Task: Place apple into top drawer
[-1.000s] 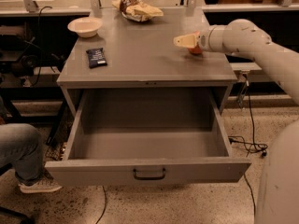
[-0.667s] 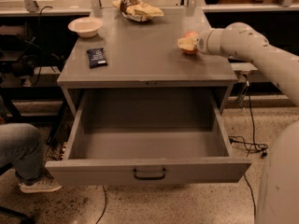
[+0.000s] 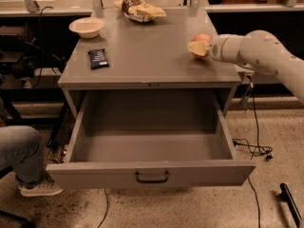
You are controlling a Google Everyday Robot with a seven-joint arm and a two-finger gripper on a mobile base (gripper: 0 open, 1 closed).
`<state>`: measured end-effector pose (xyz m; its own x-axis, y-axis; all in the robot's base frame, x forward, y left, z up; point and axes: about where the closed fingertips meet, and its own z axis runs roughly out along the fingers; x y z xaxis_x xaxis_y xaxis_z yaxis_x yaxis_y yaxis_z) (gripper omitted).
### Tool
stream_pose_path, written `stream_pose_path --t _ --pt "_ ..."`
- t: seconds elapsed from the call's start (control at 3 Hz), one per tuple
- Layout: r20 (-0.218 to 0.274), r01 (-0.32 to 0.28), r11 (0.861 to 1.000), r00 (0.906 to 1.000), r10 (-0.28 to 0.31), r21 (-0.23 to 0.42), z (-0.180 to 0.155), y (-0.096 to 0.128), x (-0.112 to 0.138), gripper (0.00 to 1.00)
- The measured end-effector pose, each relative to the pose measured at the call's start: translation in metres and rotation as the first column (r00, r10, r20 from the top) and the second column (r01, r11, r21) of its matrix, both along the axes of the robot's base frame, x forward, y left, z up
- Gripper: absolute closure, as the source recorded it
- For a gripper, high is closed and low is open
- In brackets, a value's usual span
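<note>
The apple is seen near the counter's right edge, with the end effector against it; whether it is clamped cannot be told. The apple is judged firm, smooth and roll-prone, so it is best taken across its middle. The drawer is open.

Dim warm light on pincer above tabletop.

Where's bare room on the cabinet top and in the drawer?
The wide grey metal top drawer is open and bare inside. On the grey cabinet top, the middle is free, between the small dark snack packet and the red-orange apple, where the claw sits. Rear edge crowded: cream bowl, crumpled snack bag.
</note>
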<state>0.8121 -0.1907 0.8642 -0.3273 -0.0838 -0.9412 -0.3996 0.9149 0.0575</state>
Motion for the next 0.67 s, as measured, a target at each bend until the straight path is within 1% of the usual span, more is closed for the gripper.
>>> stream_pose_path --t 0.33,0.67 --pt "0.066 -0.06 0.997 0.9962 0.056 0.045 0.026 -0.026 -0.03 1.0" --pt "0.144 -0.187 0.978 0.9744 0.173 0.092 0.058 -0.025 -0.062 1.0"
